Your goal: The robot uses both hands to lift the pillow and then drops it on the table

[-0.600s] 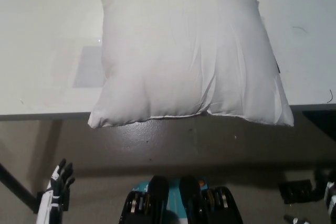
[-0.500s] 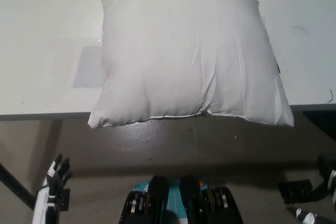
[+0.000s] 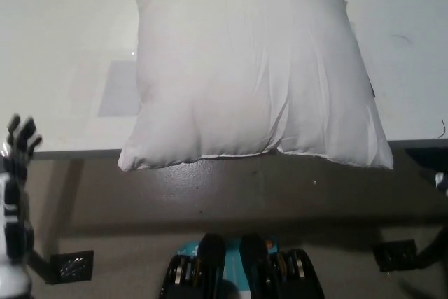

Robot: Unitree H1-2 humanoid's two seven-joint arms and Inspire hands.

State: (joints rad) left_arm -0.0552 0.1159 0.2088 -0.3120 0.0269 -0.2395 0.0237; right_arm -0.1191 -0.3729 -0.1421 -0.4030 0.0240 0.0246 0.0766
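A big white pillow [image 3: 252, 68] lies on the white table [image 3: 63, 33], its near corners hanging over the table's front edge. My white left hand [image 3: 18, 150] is raised at the far left of the head view, level with the table's edge. It is well to the left of the pillow and apart from it, with its fingers spread and nothing in them. Only a dark blurred sliver of my right arm [image 3: 437, 239] shows at the right edge, below the pillow's right corner. Its hand cannot be made out.
A pale grey rectangular patch [image 3: 119, 89] marks the tabletop just left of the pillow. Below the table's front edge is brown floor [image 3: 231, 201], with small black fittings at the lower left [image 3: 70, 266] and lower right [image 3: 394, 253].
My left hand has risen from the bottom left corner up to the table's edge and drifted leftward. The right arm has shifted at the right edge. The pillow has not moved.
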